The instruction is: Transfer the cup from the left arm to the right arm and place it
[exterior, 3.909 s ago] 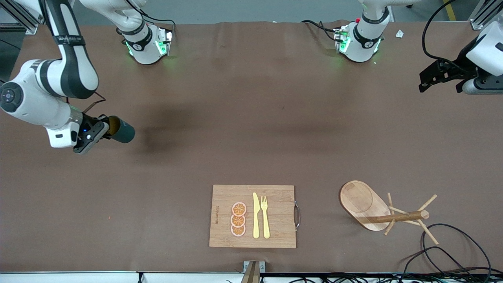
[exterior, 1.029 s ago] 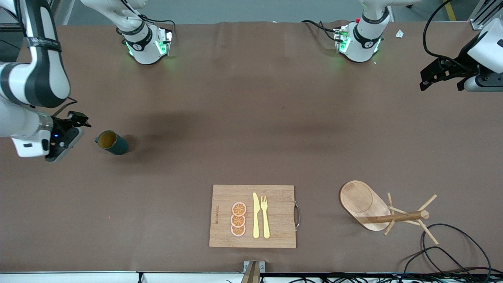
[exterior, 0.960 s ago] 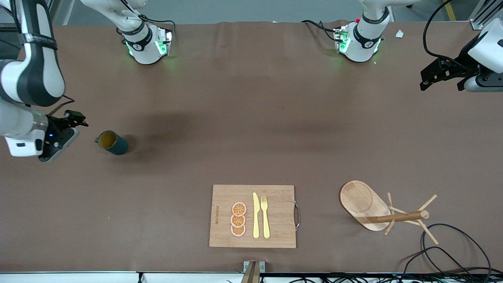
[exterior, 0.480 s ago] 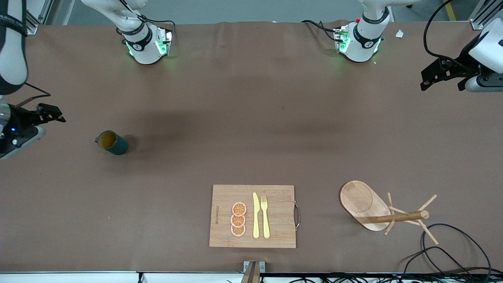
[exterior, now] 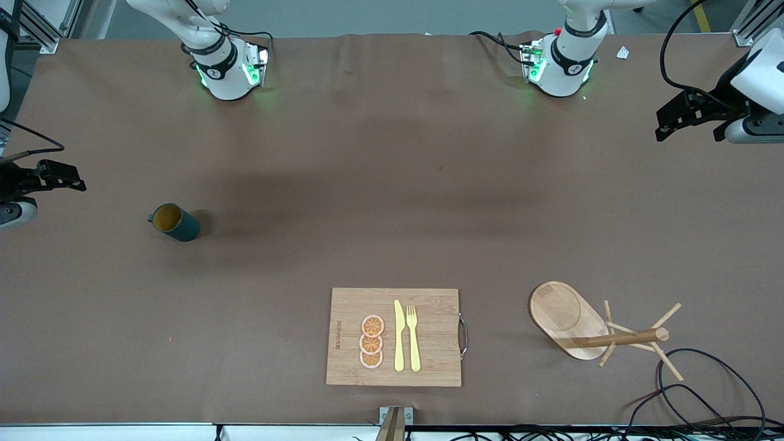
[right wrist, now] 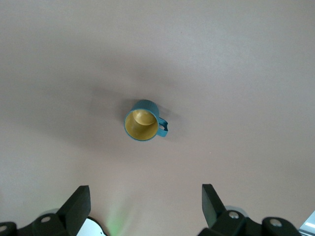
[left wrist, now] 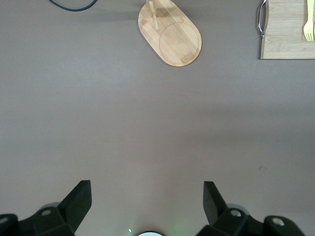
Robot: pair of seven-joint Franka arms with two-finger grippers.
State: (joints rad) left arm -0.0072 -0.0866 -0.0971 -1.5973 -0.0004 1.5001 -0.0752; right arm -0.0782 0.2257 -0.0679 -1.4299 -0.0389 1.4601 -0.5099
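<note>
The cup (exterior: 175,222), a dark teal mug with a yellowish inside, stands upright on the brown table toward the right arm's end, its handle pointing to that end. Nothing holds it. It also shows in the right wrist view (right wrist: 142,120), seen from above. My right gripper (exterior: 61,177) is open and empty, raised at the table's edge beside the cup and clear of it; its jaws (right wrist: 145,204) stand wide apart. My left gripper (exterior: 686,130) waits open and empty, raised at the left arm's end; it also shows in the left wrist view (left wrist: 146,199).
A wooden cutting board (exterior: 429,318) with a yellow knife and fork (exterior: 399,335) and orange slices (exterior: 372,342) lies near the front camera. A wooden mug tree (exterior: 612,334) on an oval base stands toward the left arm's end. Black cables (exterior: 704,380) lie beside it.
The right gripper, shut on the cup 3.9 s ago, has let it go on the table and drawn away toward the table's end. The cup and left arm stay still.
</note>
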